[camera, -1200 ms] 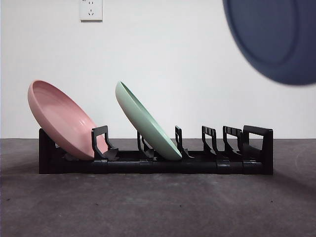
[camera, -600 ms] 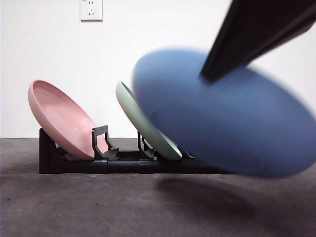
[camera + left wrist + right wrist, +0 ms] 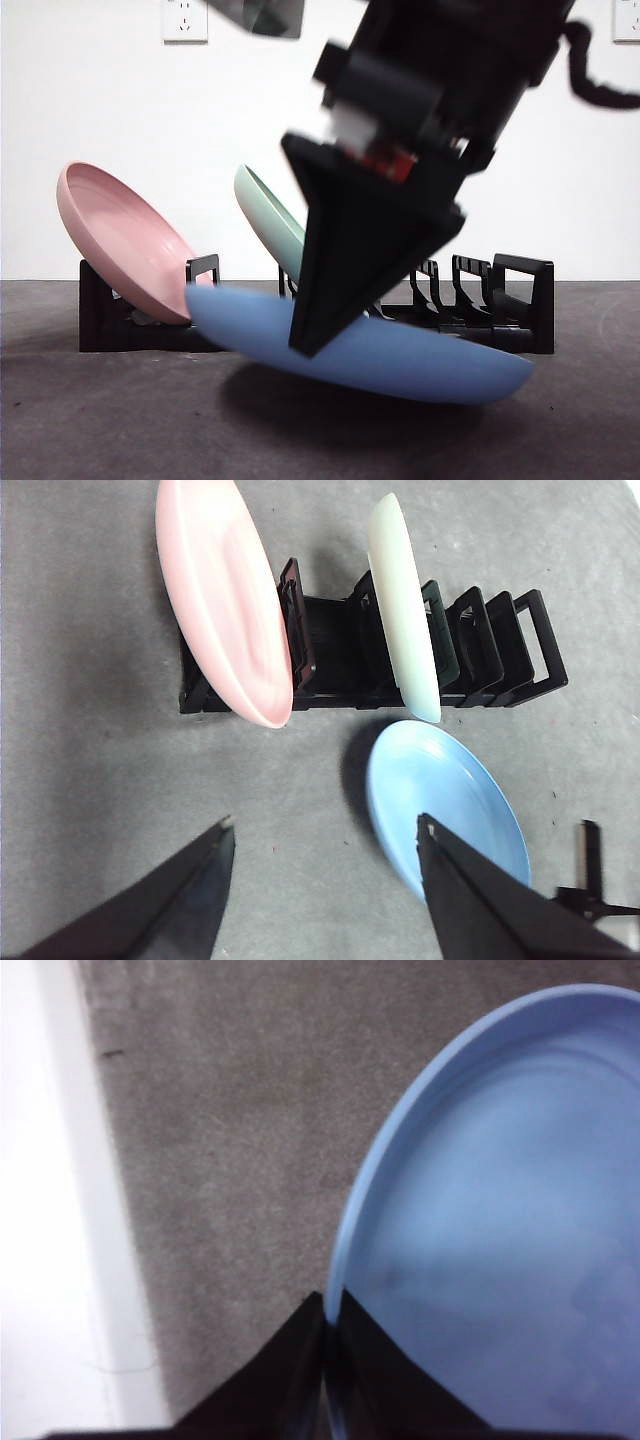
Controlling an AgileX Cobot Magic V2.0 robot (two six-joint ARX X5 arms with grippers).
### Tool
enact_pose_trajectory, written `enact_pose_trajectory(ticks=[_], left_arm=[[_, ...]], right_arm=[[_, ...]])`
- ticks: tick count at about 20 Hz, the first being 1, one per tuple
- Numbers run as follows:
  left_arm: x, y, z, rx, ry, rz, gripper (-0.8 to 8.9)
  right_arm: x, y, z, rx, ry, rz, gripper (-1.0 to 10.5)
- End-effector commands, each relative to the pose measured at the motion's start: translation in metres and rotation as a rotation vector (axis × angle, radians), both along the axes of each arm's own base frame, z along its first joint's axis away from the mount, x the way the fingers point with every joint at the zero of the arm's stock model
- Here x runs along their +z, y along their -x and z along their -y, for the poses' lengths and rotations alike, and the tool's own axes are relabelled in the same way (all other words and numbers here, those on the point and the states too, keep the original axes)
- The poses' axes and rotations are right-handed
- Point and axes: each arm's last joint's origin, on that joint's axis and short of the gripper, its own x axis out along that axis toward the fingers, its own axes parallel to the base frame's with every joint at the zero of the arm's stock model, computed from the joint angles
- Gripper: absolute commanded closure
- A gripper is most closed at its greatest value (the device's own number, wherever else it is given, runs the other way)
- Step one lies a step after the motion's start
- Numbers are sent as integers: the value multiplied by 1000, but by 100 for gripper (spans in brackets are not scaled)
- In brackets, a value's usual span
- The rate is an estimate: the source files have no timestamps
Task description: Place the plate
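Observation:
My right gripper (image 3: 312, 338) is shut on the rim of a blue plate (image 3: 400, 362). It holds the plate low and nearly flat, tilted, just above the grey table in front of the black dish rack (image 3: 520, 300). The right wrist view shows the jaws (image 3: 327, 1328) pinching the blue plate's (image 3: 500, 1210) edge. A pink plate (image 3: 120, 240) and a green plate (image 3: 268, 222) lean in the rack's slots. In the left wrist view my left gripper (image 3: 325, 825) is open and empty, high above the rack (image 3: 330, 650), pink plate (image 3: 220, 590), green plate (image 3: 400, 600) and blue plate (image 3: 445, 800).
The rack's right-hand slots (image 3: 470, 280) stand empty behind the blue plate. A white wall with an outlet (image 3: 184, 20) is behind the rack. The grey table (image 3: 100, 420) runs in front of the rack.
The blue plate came down from the upper right, swung in front of the rack and now hangs low and nearly flat near the table. The right arm now fills the view's upper middle.

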Motion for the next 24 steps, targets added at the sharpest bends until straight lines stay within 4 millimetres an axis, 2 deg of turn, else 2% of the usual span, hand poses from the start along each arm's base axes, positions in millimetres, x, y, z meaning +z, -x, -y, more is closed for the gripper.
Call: enact_pose_trajectory(ticks=[1, 5, 7, 9, 13, 15, 17, 19, 22, 24], left_arm=[[7, 0, 0, -12, -6, 34, 533], [7, 0, 0, -12, -6, 33, 533], [7, 0, 0, -13, -6, 34, 533], [7, 0, 0, -15, -8, 35, 533], [7, 0, 0, -36, -30, 52, 533], [8, -1, 0, -34, -29, 60, 532], [7, -3, 0, -17, -11, 45, 518], [5, -9, 1, -2, 4, 13, 460], [0, -23, 2, 8, 12, -20, 454], [-2, -36, 2, 10, 17, -19, 455]], right_arm=[[-7, -1, -11, 45, 23, 23, 935], [-22, -5, -20, 51, 40, 13, 914], [-23, -6, -21, 47, 30, 12, 849], [-19, -7, -23, 11, 5, -9, 830], [21, -7, -30, -20, -82, -134, 795], [46, -9, -26, -59, -85, -110, 795], [67, -19, -11, -156, -88, -46, 795], [84, -36, 13, -258, -148, -4, 795], [106, -62, 63, -454, -234, 57, 795], [113, -68, 101, -573, -279, 79, 795]])
